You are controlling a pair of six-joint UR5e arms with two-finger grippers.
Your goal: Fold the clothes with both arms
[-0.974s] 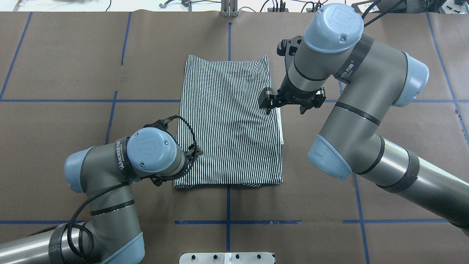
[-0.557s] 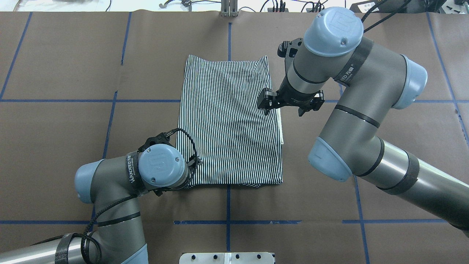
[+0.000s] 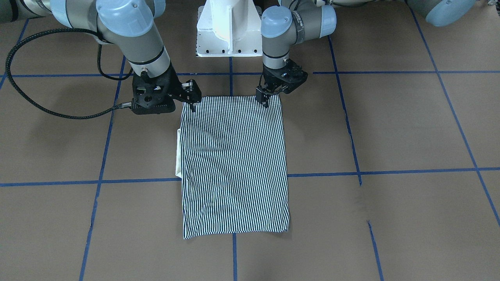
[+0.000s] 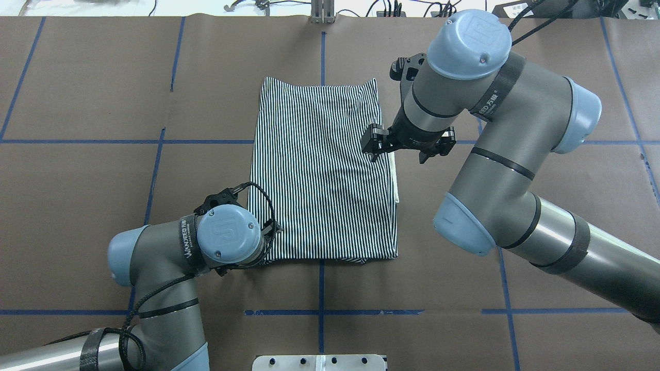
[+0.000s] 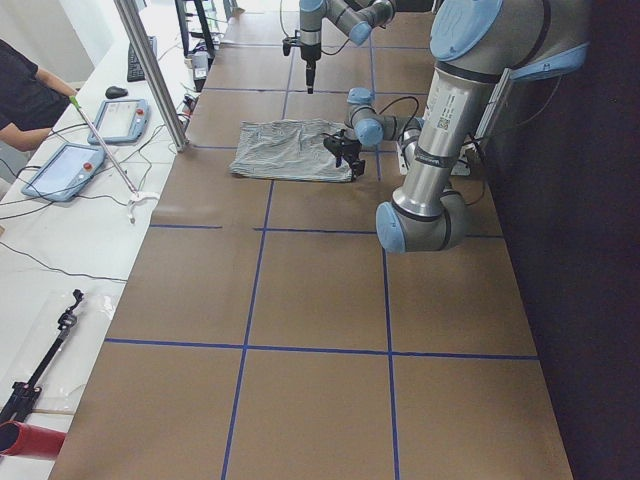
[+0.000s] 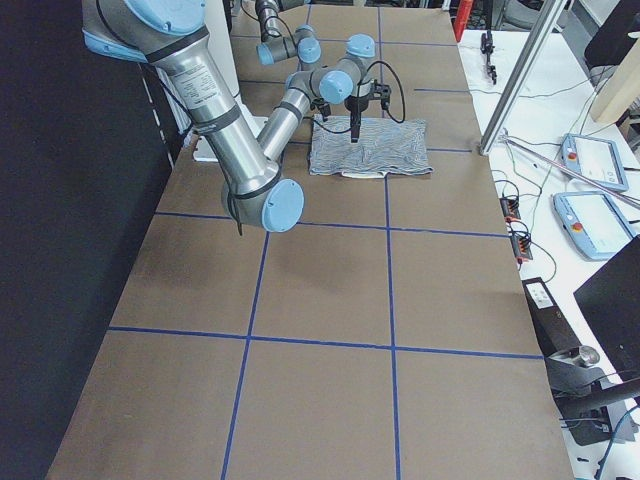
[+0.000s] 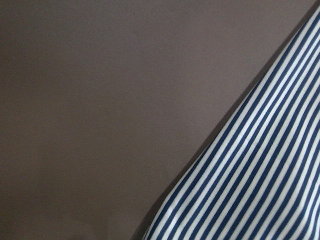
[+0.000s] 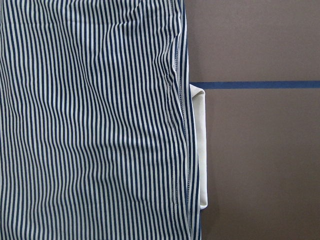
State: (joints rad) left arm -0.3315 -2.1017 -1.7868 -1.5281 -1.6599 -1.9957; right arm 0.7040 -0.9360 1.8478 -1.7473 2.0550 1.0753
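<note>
Polo shirt (image 4: 322,170) is folded into a flat striped rectangle on the table (image 4: 103,180), straight out from the base (image 3: 228,27), short hem toward the base and centred on the blue tape line (image 4: 320,288) that runs out from it. White collar strip (image 8: 200,150) pokes out of the long edge on the robot's right.

Left gripper (image 3: 265,99) is low at the shirt corner nearest the base on the robot's left, fingertips right at the cloth. Its wrist cam shows only the striped edge and bare table, but the jaws are wide open and it doesn't have hold of anything.

Right gripper (image 3: 192,99) hangs over the other long edge, farther up off the table than the left one. Its wrist cam looks down on that edge and the collar strip. No fingers in that frame, but it's wide open too; it doesn't seem to be gripping the cloth.
</note>
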